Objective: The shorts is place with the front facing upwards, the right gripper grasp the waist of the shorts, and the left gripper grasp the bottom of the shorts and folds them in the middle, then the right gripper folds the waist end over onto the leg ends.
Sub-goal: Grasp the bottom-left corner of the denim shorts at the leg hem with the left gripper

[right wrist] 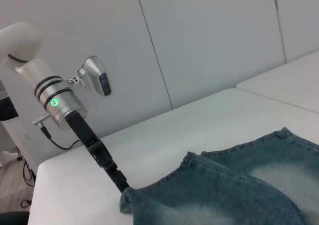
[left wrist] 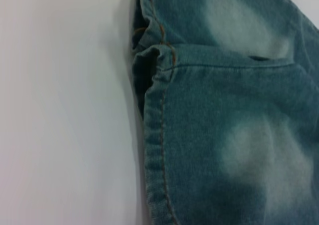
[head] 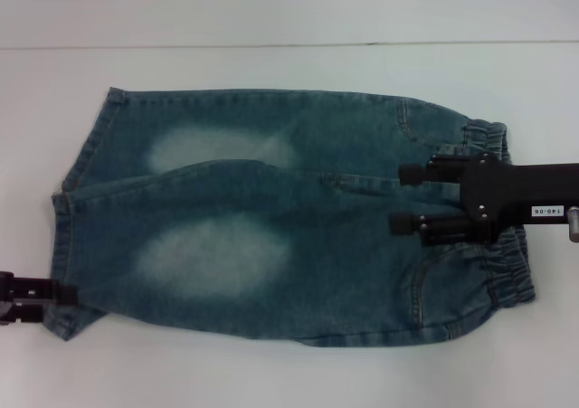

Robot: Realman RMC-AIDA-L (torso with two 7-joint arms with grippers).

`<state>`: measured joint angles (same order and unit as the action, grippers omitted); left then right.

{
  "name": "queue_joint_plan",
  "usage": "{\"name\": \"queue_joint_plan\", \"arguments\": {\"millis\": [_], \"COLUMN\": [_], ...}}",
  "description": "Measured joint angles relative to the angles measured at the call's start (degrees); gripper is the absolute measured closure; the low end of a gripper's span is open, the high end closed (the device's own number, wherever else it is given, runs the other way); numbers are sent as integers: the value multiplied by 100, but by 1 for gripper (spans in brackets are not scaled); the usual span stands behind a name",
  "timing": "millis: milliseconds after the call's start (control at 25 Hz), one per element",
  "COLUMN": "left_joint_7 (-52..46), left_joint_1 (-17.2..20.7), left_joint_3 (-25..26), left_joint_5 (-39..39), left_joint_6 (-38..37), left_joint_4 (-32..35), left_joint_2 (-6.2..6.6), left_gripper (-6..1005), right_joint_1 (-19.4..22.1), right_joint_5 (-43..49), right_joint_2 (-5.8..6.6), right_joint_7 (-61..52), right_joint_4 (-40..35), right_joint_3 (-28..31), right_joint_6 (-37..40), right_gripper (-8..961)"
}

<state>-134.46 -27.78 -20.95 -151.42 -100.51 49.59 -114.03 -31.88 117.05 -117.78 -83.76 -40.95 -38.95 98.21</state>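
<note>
White bench (head: 271, 10) fills most of the head view, and the shorts (head: 271, 218) lie flat across it. They are blue denim with two pale patches on the thighs. The shorts lie sideways: the waist of the shorts (head: 507, 245), all ruffled, is on the robot's right, and the leg ends (head: 72, 218) with their stitched hems are on the robot's left.

The right tool (head: 403, 198) hangs over the waist end, near the pocket seams. Its two black fingers are spread apart, and nothing is between them. A small white label (head: 545, 210) sits on its black arm.

The left tool (head: 63, 292) is at the nearer leg hem, at the corner of the cloth. In the right wrist view its black tip (right wrist: 122, 186) meets the edge of the denim. I cannot tell if it is open or closed. Its silver wrist (right wrist: 60, 105) shows a green light.
</note>
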Motion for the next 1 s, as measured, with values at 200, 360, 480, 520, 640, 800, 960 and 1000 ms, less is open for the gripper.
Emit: {"name": "queue_joint_plan", "arguments": {"millis": [200, 360, 480, 520, 640, 800, 960, 1000], "left_joint_7": [-8, -6, -5, -5, 0, 15, 53, 73], "left_joint_1": [-1, -41, -46, -53, -78, -120, -141, -144], "left_joint_3": [-86, -138, -164, -165, -164, -172, -318, -368], "left_joint_5": [-2, -2, -2, -2, -2, -2, 0, 1], "left_joint_6": [41, 52, 57, 59, 65, 69, 128, 141], "left_joint_4": [-7, -85, -88, -89, -90, -120, -185, -202], "left_joint_2": [-17, -25, -26, -25, -25, -40, -43, -43], "left_gripper": [202, 202, 201, 203, 208, 216, 223, 225], "right_joint_1": [-19, -20, -20, -20, -13, -4, 15, 16], "right_joint_5": [1, 3, 5, 6, 6, 5, 4, 3], "right_joint_2": [-7, -10, -24, -28, -34, -34, -34, -34], "right_joint_7": [0, 1, 23, 30, 38, 42, 44, 45], "right_joint_4": [0, 0, 5, 6, 8, 9, 9, 9], "right_joint_3": [-6, -10, -15, -16, -17, -8, 22, 25], "right_joint_6": [1, 26, 35, 35, 37, 40, 40, 40], "right_gripper": [87, 87, 87, 87, 87, 87, 87, 87]}}
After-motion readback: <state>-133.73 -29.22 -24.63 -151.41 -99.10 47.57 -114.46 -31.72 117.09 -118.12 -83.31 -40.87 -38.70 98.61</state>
